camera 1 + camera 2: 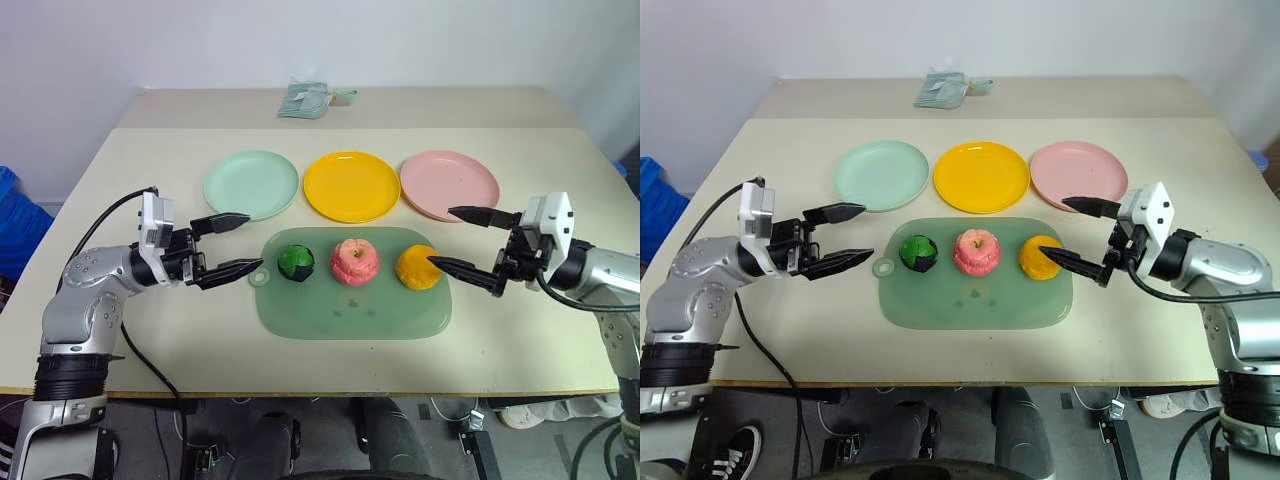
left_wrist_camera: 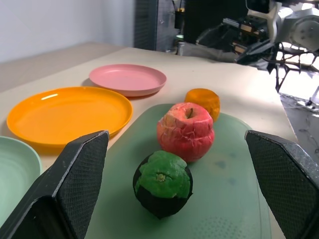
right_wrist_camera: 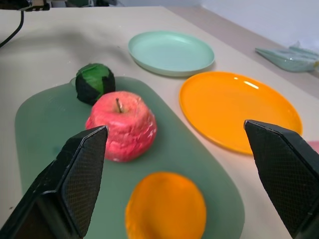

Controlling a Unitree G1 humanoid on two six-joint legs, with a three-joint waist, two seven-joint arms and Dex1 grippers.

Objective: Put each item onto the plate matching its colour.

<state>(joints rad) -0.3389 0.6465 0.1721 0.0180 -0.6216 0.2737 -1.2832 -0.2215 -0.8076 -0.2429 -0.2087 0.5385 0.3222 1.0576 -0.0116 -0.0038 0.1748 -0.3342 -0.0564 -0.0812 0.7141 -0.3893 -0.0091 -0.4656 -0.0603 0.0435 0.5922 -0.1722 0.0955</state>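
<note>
Three items lie in a row on a translucent green mat [image 1: 350,312]: a dark green ball [image 1: 296,262], a pink-red apple [image 1: 355,261] and an orange-yellow lump [image 1: 417,267]. Behind the mat stand a mint green plate [image 1: 251,184], a yellow plate [image 1: 351,186] and a pink plate [image 1: 449,184], all bare. My left gripper [image 1: 240,243] is open, level, just left of the mat and pointing at the ball. On the mat's right, my right gripper [image 1: 455,238] is open, its lower fingertip close to the lump.
A pale green cloth bundle [image 1: 313,98] lies at the far side of the table. A black cable [image 1: 112,215] loops from my left arm over the table's front edge. A second table top adjoins behind.
</note>
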